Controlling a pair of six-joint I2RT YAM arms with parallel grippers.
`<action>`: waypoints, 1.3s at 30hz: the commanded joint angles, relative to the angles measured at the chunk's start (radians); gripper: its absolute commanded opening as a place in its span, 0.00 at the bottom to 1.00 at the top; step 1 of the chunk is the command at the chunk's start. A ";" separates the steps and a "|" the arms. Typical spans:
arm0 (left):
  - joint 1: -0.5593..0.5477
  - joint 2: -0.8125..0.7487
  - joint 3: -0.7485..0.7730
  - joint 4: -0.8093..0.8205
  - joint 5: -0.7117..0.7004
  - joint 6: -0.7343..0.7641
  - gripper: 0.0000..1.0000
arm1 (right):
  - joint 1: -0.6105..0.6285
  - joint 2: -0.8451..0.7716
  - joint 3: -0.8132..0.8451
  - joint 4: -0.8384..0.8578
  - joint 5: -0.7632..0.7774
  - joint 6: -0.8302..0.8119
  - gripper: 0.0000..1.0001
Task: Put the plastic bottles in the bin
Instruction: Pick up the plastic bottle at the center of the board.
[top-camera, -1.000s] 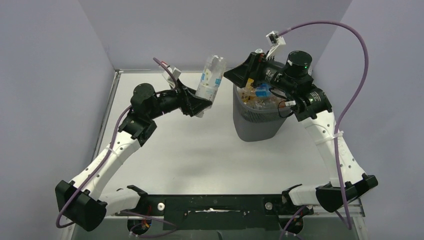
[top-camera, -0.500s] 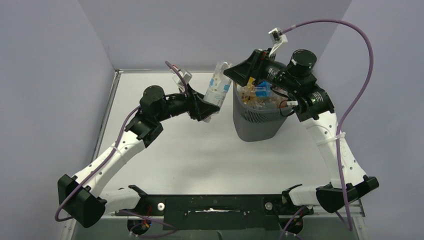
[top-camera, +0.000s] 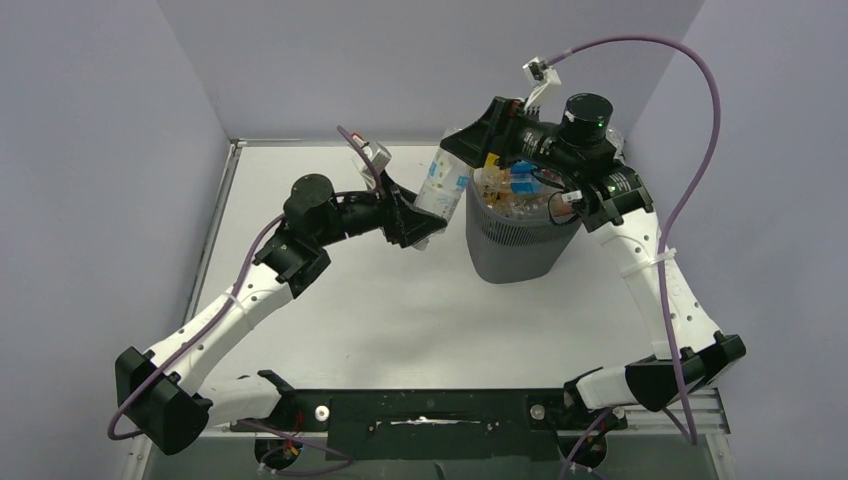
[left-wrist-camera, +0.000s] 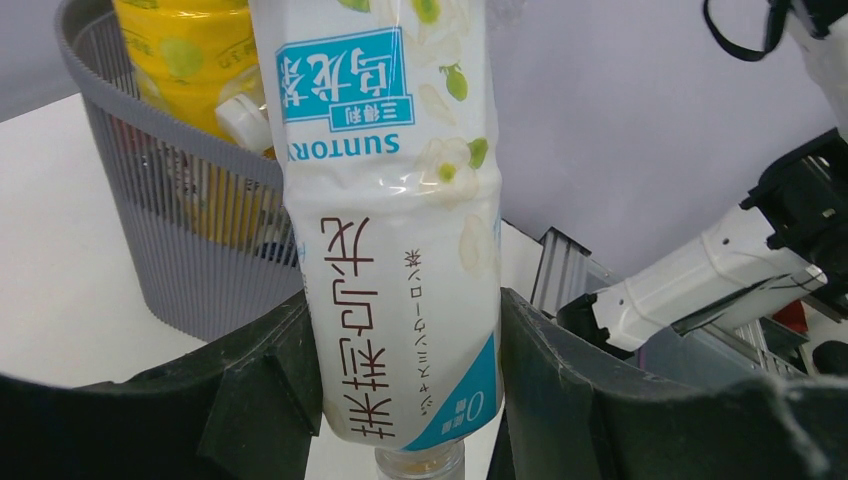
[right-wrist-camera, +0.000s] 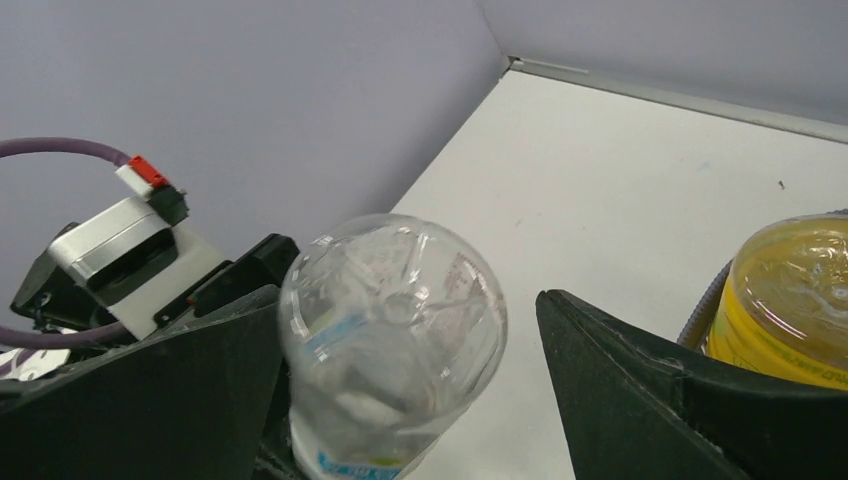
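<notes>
Holding a plastic bottle (top-camera: 441, 185) cap-down in the left pincer (top-camera: 420, 218), clamped, base tipped towards the bin (top-camera: 515, 250) near the tabletop's far right corner. Left wrist: grip sits low on the label, bin just behind. Right wrist: right pincer (right-wrist-camera: 410, 400) wide apart around the base, not touching. I read that as ready to guide it in.

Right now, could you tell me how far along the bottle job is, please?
Done: the bin is heaped with bottles. In hand: the left gripper holds a white-labelled bottle, neck down, beside the rim, the open right gripper straddling its base. Left: getting it in; no other bottle shows on the table.
</notes>
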 joint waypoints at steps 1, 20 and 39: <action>-0.014 -0.023 0.059 0.077 0.034 0.013 0.42 | 0.002 0.015 0.034 0.019 0.020 -0.009 0.98; 0.005 0.075 0.216 -0.079 -0.079 0.072 0.79 | -0.108 -0.002 0.227 -0.117 0.104 -0.147 0.52; 0.266 -0.016 0.173 -0.098 0.012 0.034 0.83 | -0.519 0.070 0.303 -0.005 0.359 -0.296 0.52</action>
